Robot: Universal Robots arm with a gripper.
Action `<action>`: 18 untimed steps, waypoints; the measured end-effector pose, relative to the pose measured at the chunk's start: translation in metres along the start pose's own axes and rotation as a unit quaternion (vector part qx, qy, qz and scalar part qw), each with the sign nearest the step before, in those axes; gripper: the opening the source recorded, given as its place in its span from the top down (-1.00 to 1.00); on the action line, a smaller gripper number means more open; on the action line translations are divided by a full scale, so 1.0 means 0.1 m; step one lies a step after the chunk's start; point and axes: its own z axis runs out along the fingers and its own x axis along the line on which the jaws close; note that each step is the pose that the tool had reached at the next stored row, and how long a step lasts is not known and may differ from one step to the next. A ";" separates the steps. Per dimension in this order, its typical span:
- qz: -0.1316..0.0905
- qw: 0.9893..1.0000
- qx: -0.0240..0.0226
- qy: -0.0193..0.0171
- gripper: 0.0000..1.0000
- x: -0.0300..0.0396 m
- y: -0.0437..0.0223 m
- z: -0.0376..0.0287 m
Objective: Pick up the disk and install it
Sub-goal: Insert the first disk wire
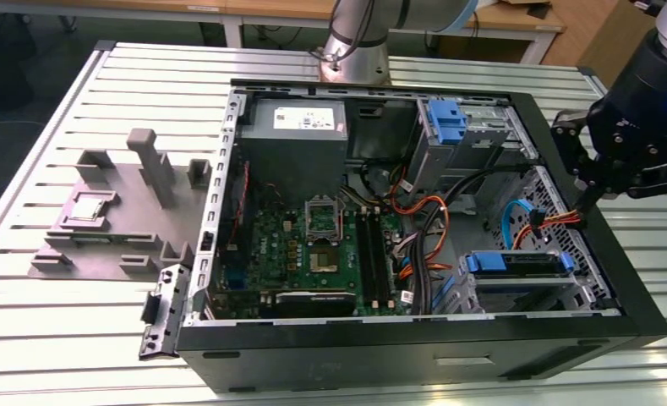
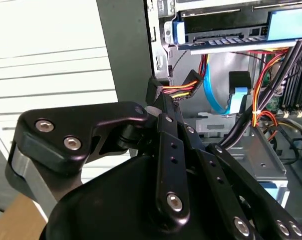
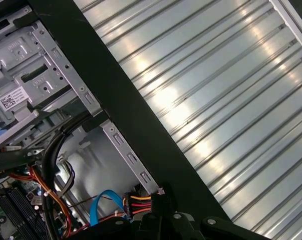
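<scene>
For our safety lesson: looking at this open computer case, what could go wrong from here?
1. The gripper tip sits right beside the red-yellow-black wire bundle; moving on might snag or tug the wires.
2. It hangs close to the case's black side wall, so a sideways shift could strike it.

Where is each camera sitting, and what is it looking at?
Exterior view: off the arm and high up, looking down into the open computer case on the slatted table. The arm's base and the gripper show.
Second wrist view: on the wrist, looking along the gripper towards the drive bays.
First wrist view: on the wrist, looking past the gripper at the case wall and table.
Shared: both wrist views show the red-and-yellow wires by the gripper's tip.
</scene>
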 end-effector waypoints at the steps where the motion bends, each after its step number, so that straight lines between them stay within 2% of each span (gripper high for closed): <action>1: 0.000 1.000 0.000 0.000 0.80 0.000 0.000 0.000; 4: -0.001 1.000 0.000 0.000 0.80 0.000 0.000 0.000; 5: -0.004 1.000 -0.002 -0.006 0.80 0.002 -0.003 0.004; 6: -0.005 1.000 -0.002 -0.007 0.80 0.002 -0.002 0.004; 18: -0.007 1.000 -0.004 -0.009 0.80 0.004 -0.003 0.003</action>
